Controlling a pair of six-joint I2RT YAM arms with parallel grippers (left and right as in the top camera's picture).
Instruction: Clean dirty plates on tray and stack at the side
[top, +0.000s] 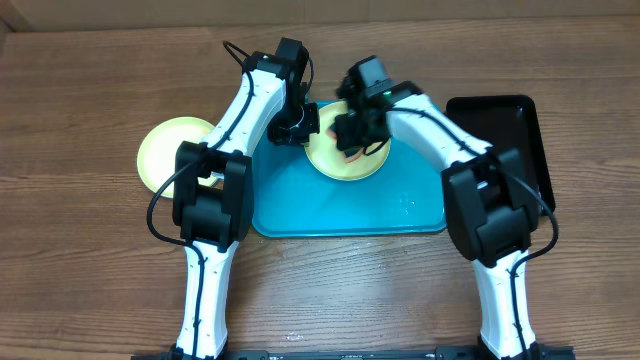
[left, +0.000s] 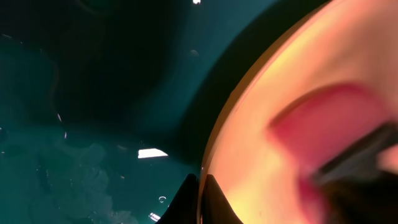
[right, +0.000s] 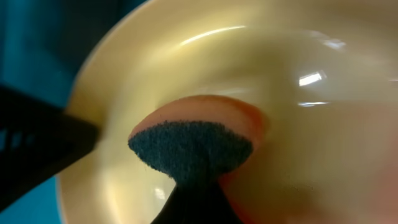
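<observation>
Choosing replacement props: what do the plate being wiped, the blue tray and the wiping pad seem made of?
The plate looks like glossy yellow-green plastic: sharp glints on a smooth surface. The tray seems smooth turquoise plastic, with rounded moulded corners and reflected lights. The pad looks like sponge: orange body, dark grainy scouring face, probably abrasive fibre.

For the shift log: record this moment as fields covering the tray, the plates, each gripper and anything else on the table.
tray: turquoise tray, mid-table
plate on tray: yellow-green plate, toward the tray's far edge
plate off tray: second yellow-green plate, on the table left of the tray
left gripper: fingertips either side of the tray plate's rim
right gripper: holds a sponge down on that plate
sponge: pink, dark scrub face
black tray: right of the turquoise tray
</observation>
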